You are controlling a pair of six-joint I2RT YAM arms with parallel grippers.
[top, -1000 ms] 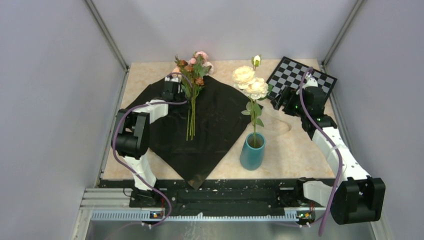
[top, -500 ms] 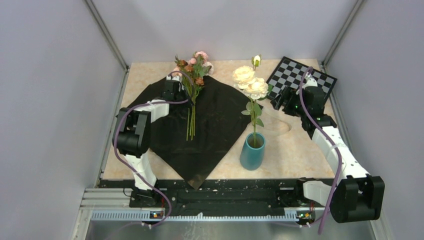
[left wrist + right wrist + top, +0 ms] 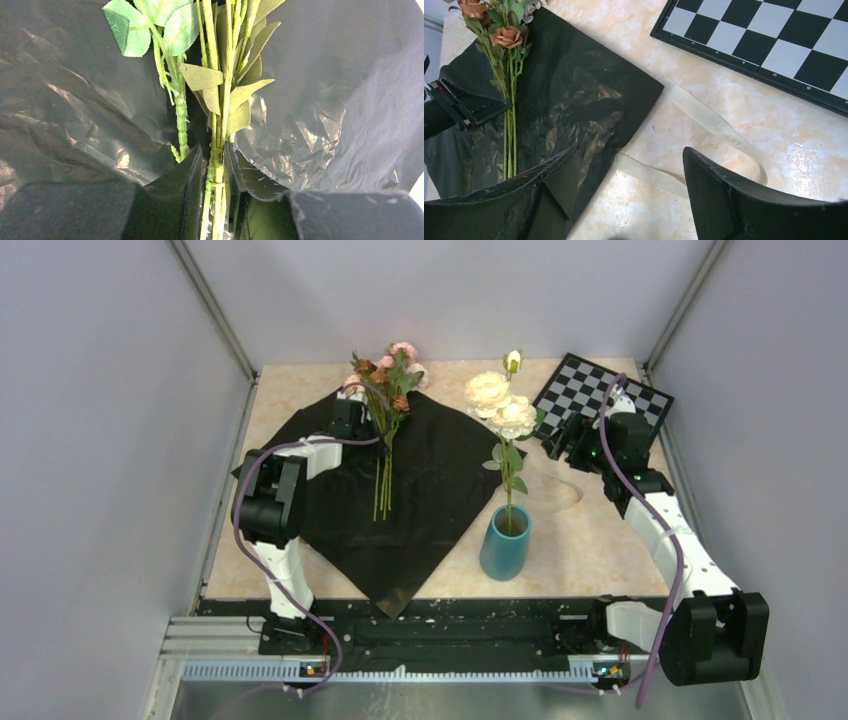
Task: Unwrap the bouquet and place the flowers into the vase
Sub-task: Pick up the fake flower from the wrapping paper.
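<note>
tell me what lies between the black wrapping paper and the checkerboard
A loose cream ribbon lies on the tabletop between them, clearest in the right wrist view.

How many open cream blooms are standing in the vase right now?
2. The far-left bloom and the nearer bloom beside it, both above the vase. A closed bud tops them; smaller ones may be hidden behind them.

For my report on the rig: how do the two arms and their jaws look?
Both the left arm and right arm have white links, bulky black joints and a purple cable alongside. The jaws are matte black wedges.
</note>
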